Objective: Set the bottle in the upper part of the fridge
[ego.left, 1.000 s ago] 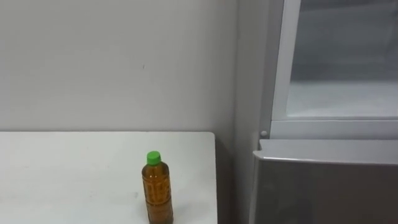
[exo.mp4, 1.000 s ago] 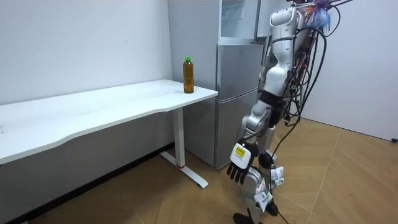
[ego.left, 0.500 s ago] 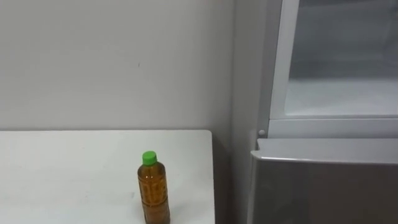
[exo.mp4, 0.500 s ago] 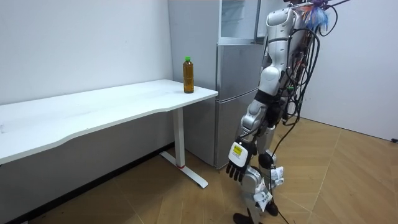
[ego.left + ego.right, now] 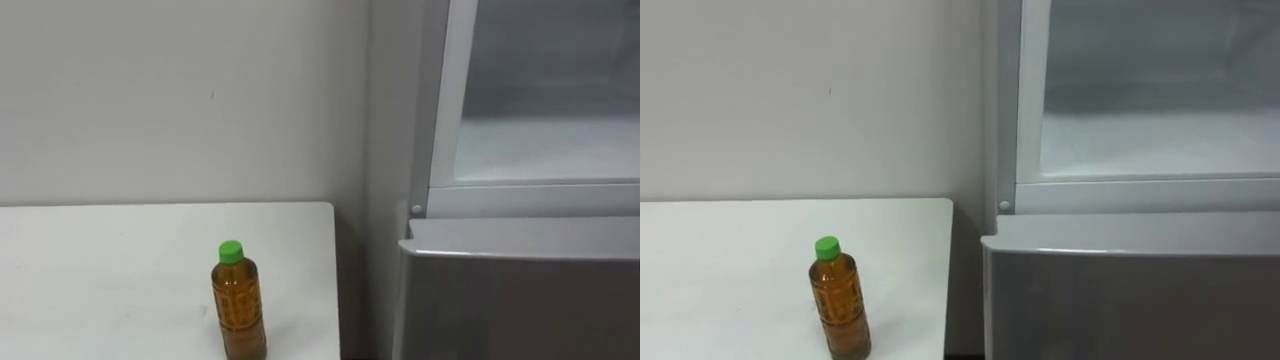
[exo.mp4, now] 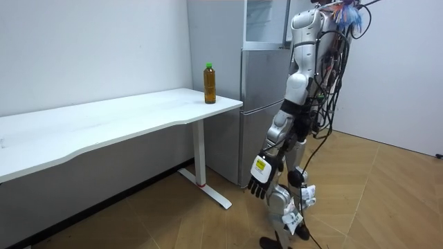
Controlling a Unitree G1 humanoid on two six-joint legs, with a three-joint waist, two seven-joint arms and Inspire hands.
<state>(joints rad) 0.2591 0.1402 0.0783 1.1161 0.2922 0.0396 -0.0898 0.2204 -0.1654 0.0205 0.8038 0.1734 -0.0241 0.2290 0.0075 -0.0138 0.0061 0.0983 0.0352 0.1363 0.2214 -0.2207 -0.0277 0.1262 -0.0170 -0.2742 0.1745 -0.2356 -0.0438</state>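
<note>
Room view: left hand [image 6: 257,181] hangs low, fingers relaxed and empty; the upright green-capped tea bottle [image 6: 210,85] stands higher, farther left.

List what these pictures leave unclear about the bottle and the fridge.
- Bottle: its base runs to the eye views' lower edge; the label is too small in the room view.
- Fridge: the top of the upper compartment is cut off by the eye views' upper edge; its shelves are too small in the room view.
</note>
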